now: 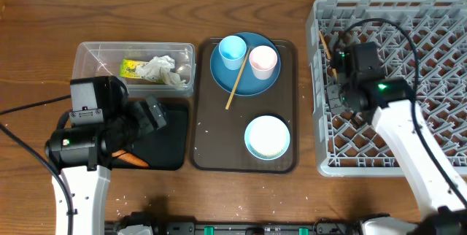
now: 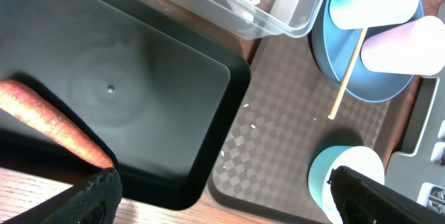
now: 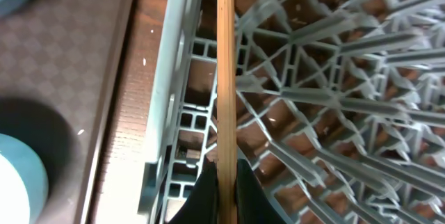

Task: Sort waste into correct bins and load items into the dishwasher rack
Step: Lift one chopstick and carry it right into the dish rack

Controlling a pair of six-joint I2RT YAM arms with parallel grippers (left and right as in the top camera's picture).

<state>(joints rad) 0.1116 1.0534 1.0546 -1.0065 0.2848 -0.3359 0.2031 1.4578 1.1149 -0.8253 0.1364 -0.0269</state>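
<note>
Chopstick (image 3: 225,78) clamped in right end effector (image 3: 224,179) inside rack (image 3: 169,78), right counter (image 1: 241,198) edge. Left end effector (image 2: 236,196) spread wide over black tray (image 2: 160,78), carrot (image 2: 49,123).

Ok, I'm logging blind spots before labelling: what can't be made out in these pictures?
Overhead: the left arm covers most of the carrot piece in the black tray.
Overhead: the right arm hides the right gripper's grip on the chopstick.
Right wrist: the chopstick's far end runs off the top edge.
Left wrist: the left gripper's finger covers part of the white bowl.
</note>
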